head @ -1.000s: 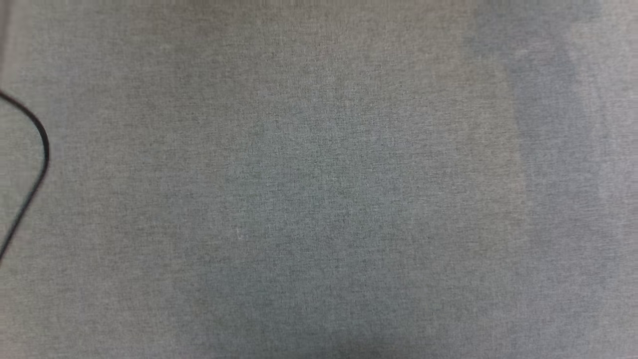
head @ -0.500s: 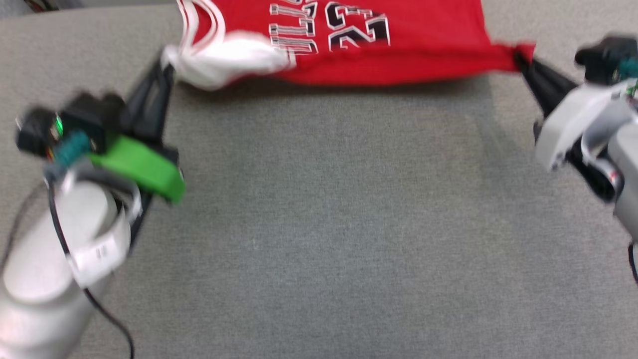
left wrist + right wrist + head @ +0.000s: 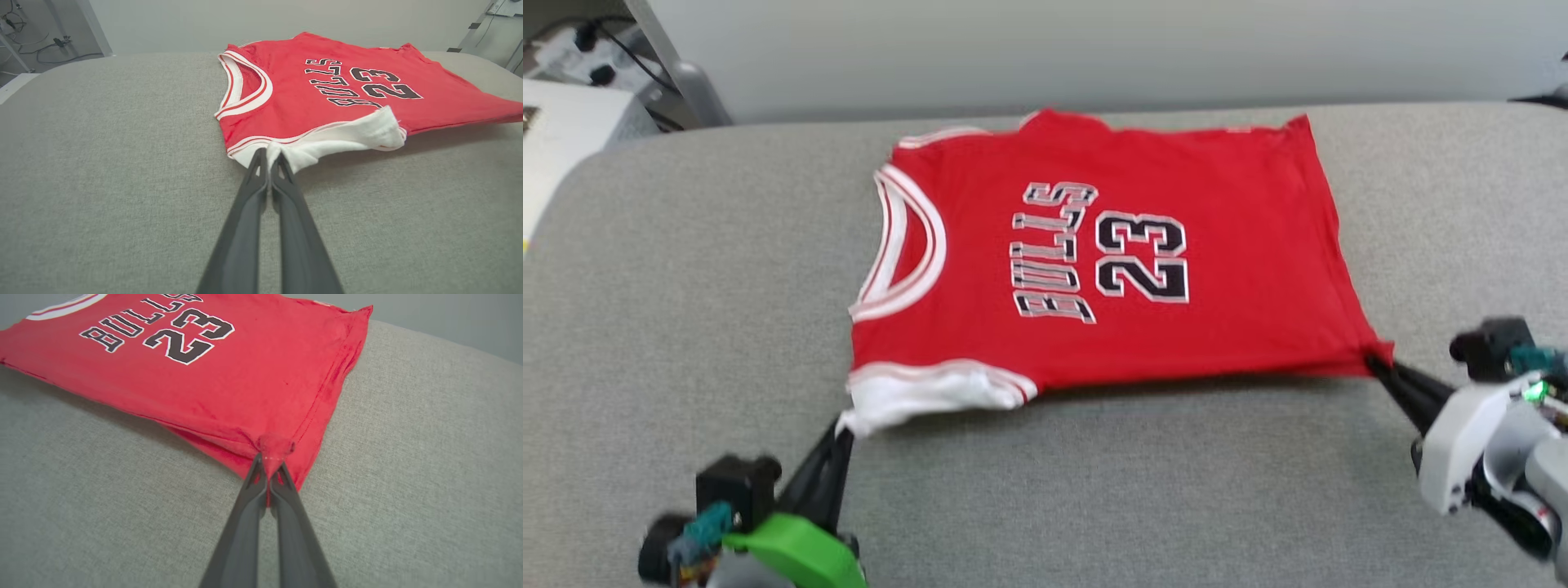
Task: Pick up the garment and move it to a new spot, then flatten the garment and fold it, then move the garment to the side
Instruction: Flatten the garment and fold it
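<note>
The garment (image 3: 1160, 245), a red jersey with white sleeves and black "BULLS 23" lettering, lies spread front-up on the grey padded table (image 3: 1094, 490), collar to the left. Its near edge is lifted and stretched between both grippers. My left gripper (image 3: 843, 431) is shut on the white sleeve (image 3: 915, 396) at the near left; the left wrist view shows the gripper (image 3: 269, 157) pinching that sleeve (image 3: 347, 136). At the near right, my right gripper (image 3: 1376, 363) is shut on the red hem corner, seen bunched between the gripper (image 3: 269, 459) in the right wrist view, with the garment (image 3: 229, 375) beyond.
The grey table (image 3: 102, 163) ends at a pale wall (image 3: 1094, 49) behind. A white box and cables (image 3: 572, 98) sit past the far left corner. Bare cloth lies in front of the garment and to both sides.
The head camera has tilted up, from bare grey cloth to the whole garment. Both grippers keep their hold on the near edge of the garment.
</note>
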Motion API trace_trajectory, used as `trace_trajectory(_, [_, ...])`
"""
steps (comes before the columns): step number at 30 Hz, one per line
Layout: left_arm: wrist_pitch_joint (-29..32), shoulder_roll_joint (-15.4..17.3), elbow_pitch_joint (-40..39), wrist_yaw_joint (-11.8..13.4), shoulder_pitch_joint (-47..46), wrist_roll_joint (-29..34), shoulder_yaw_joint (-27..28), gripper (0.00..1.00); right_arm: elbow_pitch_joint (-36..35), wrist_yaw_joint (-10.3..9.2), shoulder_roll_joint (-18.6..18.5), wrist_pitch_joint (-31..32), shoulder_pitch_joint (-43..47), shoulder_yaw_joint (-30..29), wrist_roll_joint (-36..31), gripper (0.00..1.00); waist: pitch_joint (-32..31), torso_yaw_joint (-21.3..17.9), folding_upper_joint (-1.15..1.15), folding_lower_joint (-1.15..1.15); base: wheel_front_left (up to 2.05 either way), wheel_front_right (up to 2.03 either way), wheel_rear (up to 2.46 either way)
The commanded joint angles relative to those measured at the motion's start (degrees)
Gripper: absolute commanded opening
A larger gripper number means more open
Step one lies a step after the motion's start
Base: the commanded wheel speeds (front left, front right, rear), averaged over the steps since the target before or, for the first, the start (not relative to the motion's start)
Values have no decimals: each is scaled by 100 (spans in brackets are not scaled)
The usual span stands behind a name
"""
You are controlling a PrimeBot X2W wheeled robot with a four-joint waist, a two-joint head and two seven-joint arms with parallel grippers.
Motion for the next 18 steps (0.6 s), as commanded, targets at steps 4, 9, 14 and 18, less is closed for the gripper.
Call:
trace_trajectory(4, [94, -51, -192, 58, 660, -406, -65, 0, -233, -4, -105, 78, 708, -157, 133, 0, -420, 128, 0, 1, 0, 0, 0])
trace_trajectory(9, [417, 20, -332, -38, 1046, -670, -269, 0, -526, -4, -267, 224, 1386, -451, 125, 0, -563, 154, 0, 1, 0, 0, 0])
trace_trajectory(14, [918, 190, -511, -237, 1330, -1055, -446, 0, -894, -4, -437, 458, 2062, -835, 56, 0, -650, 128, 0, 1, 0, 0, 0])
trace_trajectory(18, [1110, 330, -663, -240, 1523, -1231, -481, 0, -1160, -4, -508, 690, 2548, -1203, 18, 0, -679, 112, 0, 1, 0, 0, 0])
